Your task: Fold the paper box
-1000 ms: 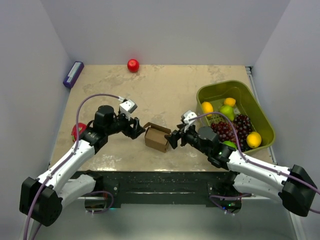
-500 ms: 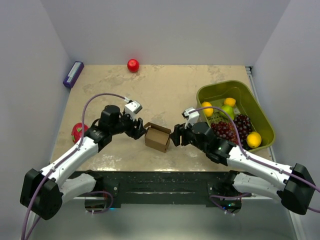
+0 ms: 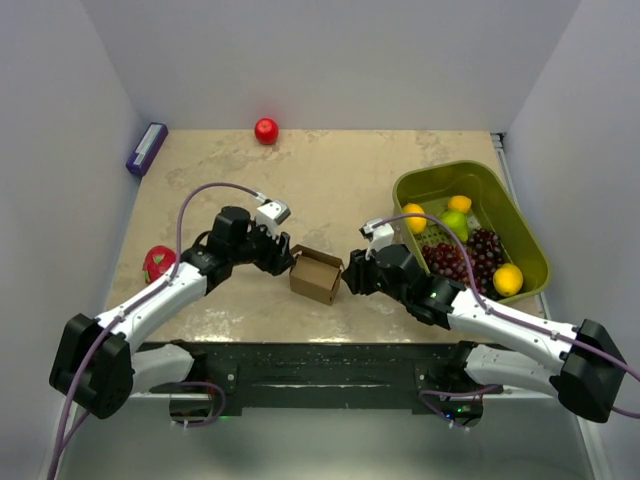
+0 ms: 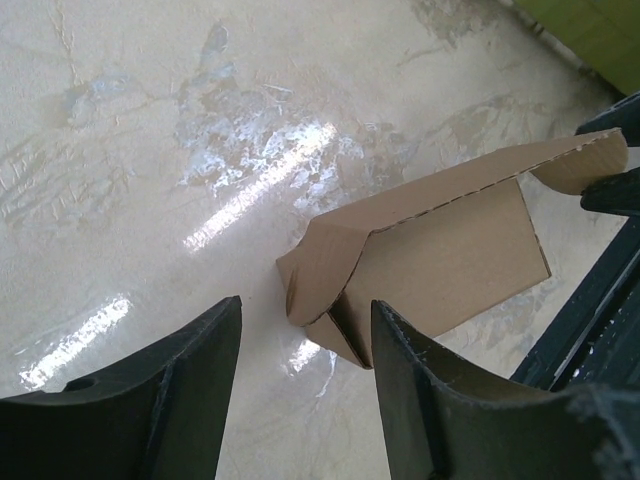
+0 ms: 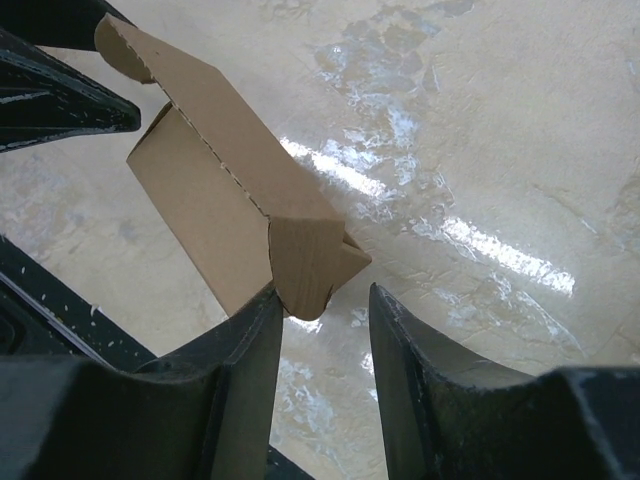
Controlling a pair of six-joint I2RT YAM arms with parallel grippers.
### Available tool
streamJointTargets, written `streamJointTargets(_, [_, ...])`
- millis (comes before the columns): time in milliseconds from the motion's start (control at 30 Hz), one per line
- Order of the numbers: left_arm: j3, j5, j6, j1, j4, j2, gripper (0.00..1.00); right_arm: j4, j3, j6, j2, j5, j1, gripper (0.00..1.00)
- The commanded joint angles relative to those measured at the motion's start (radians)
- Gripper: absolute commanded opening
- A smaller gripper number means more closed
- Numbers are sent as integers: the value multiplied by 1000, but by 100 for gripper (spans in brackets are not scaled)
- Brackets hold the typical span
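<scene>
Both arms have closed in on the paper box [image 3: 316, 276] over the past second. The left gripper [image 3: 283, 260] has slid right to the box's left end and the right gripper [image 3: 349, 277] has come down at its right end, each with its jaws drawn closer together. The brown cardboard box sits on the tabletop [image 3: 330, 190] between them, near the front edge, with one top flap raised. From the left wrist, that gripper's jaws stand moderately apart, the box's folded end just ahead of the gap. From the right wrist, the jaws are narrower, and the box's end flap dips into the gap with space left beside it. Neither gripper clamps the cardboard. A green basket [image 3: 440, 170] of fruit stands to the right.
</scene>
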Motion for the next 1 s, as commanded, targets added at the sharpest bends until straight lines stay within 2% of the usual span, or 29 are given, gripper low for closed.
streamJointTargets(0, [42,-2,-36,-8,51,21,58,-2,52,26,-2,36,8,40])
streamJointTargets(333, [55,40,-62,-14,75,100,52,-1,67,28,12,36,8,31])
streamJointTargets(367, [54,40,-62,-16,75,107,50,-1,74,31,15,33,8,26])
streamJointTargets(567, [50,40,-64,-34,68,121,42,1,97,48,41,22,8,14])
streamJointTargets(967, [45,32,-68,-77,56,119,38,10,127,94,112,-19,10,7])
